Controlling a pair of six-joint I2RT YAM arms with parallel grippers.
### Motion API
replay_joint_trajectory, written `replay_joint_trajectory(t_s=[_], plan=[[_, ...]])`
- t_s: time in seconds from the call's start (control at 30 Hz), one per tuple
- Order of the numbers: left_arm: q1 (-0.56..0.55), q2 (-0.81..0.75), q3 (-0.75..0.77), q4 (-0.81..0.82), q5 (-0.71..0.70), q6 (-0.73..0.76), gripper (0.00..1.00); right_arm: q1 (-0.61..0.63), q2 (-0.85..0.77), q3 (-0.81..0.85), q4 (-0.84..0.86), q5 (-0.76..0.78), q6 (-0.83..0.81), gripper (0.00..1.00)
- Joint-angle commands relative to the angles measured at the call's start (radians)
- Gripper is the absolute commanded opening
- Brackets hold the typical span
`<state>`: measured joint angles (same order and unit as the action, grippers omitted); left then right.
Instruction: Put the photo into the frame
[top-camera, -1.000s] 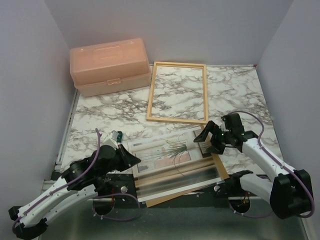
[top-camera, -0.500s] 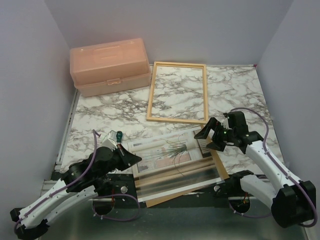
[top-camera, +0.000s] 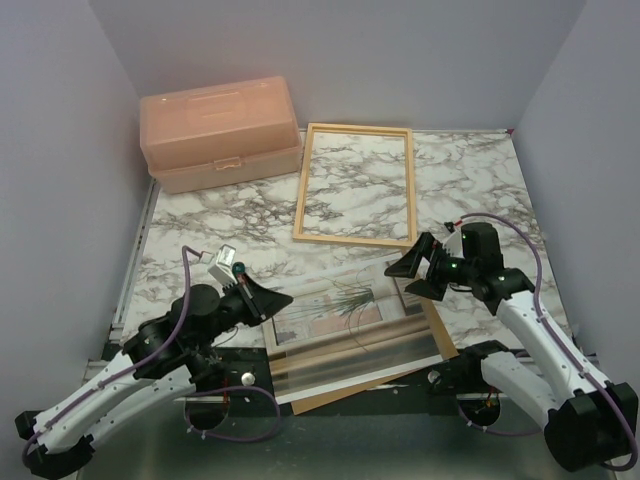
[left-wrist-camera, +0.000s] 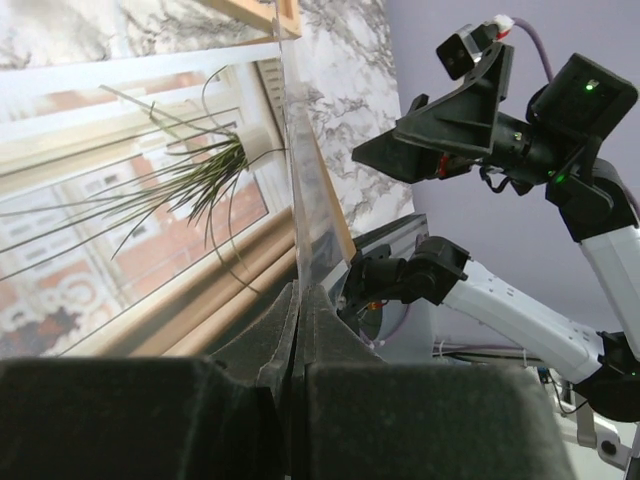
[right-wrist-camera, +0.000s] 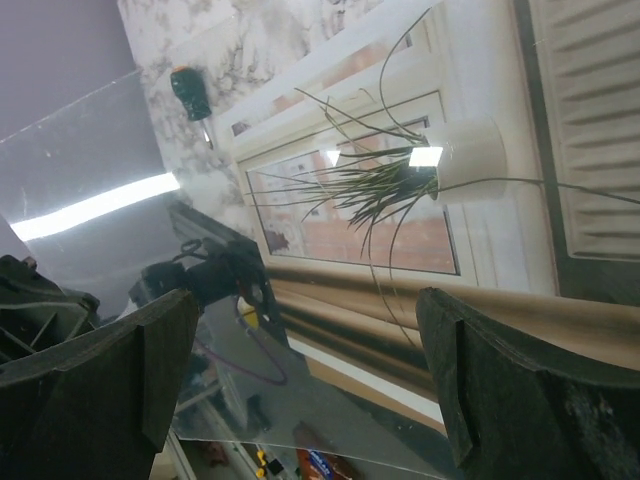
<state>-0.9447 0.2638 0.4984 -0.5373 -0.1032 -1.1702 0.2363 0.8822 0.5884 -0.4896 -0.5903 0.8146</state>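
Note:
The photo (top-camera: 335, 300), a spiky plant at a window, lies face up near the table's front edge, on a brown backing board (top-camera: 443, 338). A clear glass sheet (left-wrist-camera: 308, 200) is held up over it. My left gripper (top-camera: 281, 298) is shut on the glass sheet's left edge, which rises thin and edge-on from between the jaws (left-wrist-camera: 296, 292). My right gripper (top-camera: 410, 270) hangs open above the photo's right end, holding nothing. In the right wrist view the photo (right-wrist-camera: 400, 220) shows through the reflective glass (right-wrist-camera: 250, 400), between my wide-apart fingers (right-wrist-camera: 90, 370). The light-wood frame (top-camera: 300, 185) lies farther back.
A peach toolbox (top-camera: 220, 130) stands at the back left, beside the frame. Grey walls close in the left, right and back. The marble tabletop (top-camera: 200, 230) lies between the toolbox and my left arm.
My left gripper has closed on the glass sheet's left edge and moved slightly up and right. My right gripper, still open, has risen a little.

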Motion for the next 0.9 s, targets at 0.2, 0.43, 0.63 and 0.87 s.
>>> replay_joint_trajectory(t_s=[0.2,0.43,0.63,0.87], plan=[[0.014,0.181,0.207,0.103,0.028,0.198,0.00,0.005,-0.033,0.027,0.041,-0.107,0.025,1.00],[0.104,0.393,0.423,0.044,0.229,0.352,0.00,0.004,-0.046,0.008,0.093,-0.140,0.064,1.00],[0.285,0.495,0.440,0.147,0.435,0.357,0.00,0.004,-0.055,0.022,0.084,-0.120,0.064,1.00],[0.505,0.557,0.410,0.286,0.575,0.327,0.00,0.005,-0.079,0.050,0.027,-0.080,0.047,1.00]])
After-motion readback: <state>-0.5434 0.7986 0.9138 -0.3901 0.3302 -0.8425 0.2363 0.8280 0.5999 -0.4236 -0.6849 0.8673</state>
